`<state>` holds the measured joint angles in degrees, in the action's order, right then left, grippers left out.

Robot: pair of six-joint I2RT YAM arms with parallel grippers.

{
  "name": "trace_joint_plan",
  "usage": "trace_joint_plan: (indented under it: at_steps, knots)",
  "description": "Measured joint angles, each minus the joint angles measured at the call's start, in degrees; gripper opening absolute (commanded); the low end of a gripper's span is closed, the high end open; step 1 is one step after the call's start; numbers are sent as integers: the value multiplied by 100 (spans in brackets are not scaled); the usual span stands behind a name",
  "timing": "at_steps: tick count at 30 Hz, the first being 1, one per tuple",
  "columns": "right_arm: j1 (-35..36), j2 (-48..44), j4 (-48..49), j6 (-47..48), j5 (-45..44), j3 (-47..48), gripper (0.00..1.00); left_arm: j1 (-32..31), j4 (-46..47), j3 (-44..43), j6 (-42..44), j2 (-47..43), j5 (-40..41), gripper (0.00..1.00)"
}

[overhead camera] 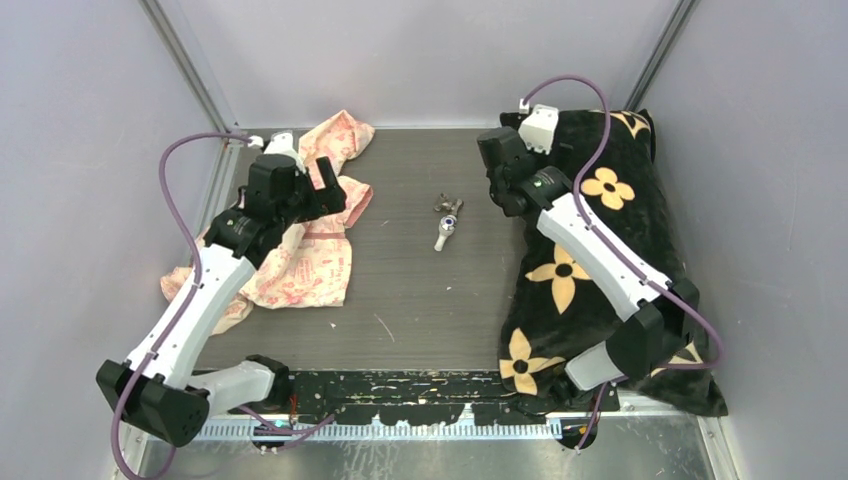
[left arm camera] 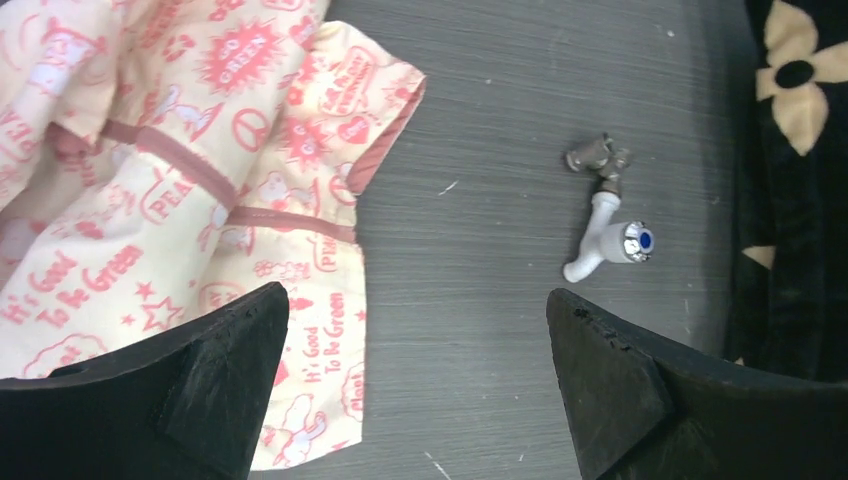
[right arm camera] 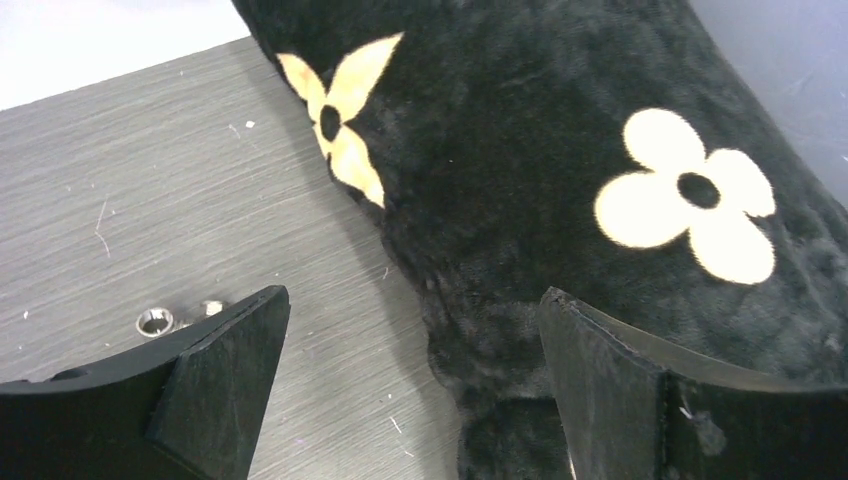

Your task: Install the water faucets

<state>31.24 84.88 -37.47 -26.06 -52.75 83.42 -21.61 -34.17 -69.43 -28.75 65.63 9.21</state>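
Gaping wide, the left gripper point(left arm camera: 415, 305) held nothing between its black fingers point(left arm camera: 215, 385), which hung over the right-hand part of a cream cloth with pink print point(left arm camera: 150, 160). In the left wrist view the white tap point(left arm camera: 603, 243) lay beyond the opening, closer to the right-hand finger and touched by neither. Its blue-centred knob faced right, and the small grey metal fitting point(left arm camera: 598, 158) sat against its far end.

The right gripper point(right arm camera: 412, 305) was spread just as wide and empty, poised above the seam where a black plush blanket with cream flowers point(right arm camera: 560, 170) met the dark table point(right arm camera: 150, 200). In its wrist view only the metal fitting showed, peeking out beside the left-hand finger.

From above, both faucet parts lay on bare table near the middle, between the two grippers and apart from each, somewhat closer to the right one. The pink cloth lay to the left and the blanket along the right side.
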Motion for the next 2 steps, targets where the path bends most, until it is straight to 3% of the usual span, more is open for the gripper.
trace_joint_plan:
  at_steps: [2]
  knots:
    - [0, -70, -42, -74, -90, 0, 100, 4, -59, 46, -24, -59, 179, 100]
